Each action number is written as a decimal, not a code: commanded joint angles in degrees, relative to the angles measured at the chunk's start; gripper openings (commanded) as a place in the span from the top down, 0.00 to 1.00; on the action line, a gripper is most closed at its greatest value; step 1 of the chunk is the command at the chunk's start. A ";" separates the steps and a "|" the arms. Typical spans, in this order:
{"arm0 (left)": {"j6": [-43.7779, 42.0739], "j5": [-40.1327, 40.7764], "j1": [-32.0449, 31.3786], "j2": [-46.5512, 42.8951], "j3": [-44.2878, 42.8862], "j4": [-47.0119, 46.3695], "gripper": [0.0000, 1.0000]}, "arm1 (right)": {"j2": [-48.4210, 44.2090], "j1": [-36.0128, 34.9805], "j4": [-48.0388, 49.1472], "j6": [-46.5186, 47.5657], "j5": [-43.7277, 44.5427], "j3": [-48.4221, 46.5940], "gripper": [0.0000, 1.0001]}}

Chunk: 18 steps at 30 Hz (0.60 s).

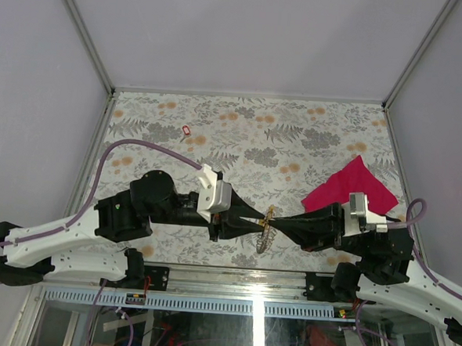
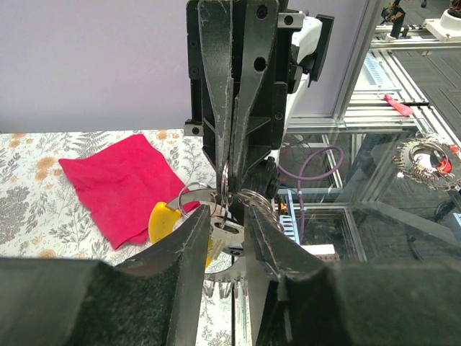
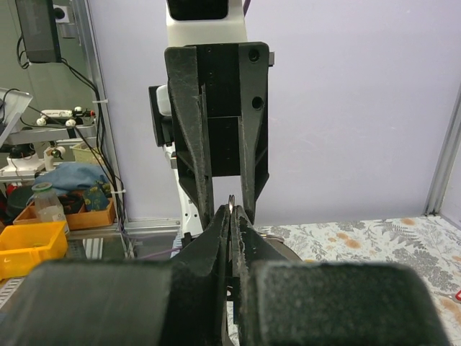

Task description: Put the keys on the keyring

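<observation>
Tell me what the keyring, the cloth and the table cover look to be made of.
The keyring looks like metal wire, bright and silvery, with glints along its thin loops. The cloth looks like soft woven fabric, matte magenta, lying in folds and creases. The table cover is probably printed fabric or vinyl, flat with a floral pattern; its look leaves that open.

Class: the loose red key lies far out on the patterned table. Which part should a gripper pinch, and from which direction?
Pinch the red key by its plastic head, straight down from above. It lies flat on the table with nothing beside it, so fingers can straddle it; the head is likely its thickest part.
</observation>
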State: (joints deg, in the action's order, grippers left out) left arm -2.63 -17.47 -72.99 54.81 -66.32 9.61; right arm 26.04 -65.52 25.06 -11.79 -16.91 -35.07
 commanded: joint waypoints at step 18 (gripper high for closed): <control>-0.22 0.90 -0.15 2.06 -0.40 -3.92 0.75 | 0.83 -0.27 2.94 0.74 -2.70 -3.38 1.00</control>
State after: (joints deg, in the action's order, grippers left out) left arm -2.61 -16.71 -72.99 55.86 -66.28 8.84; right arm 27.00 -65.52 24.73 -11.55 -19.14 -35.53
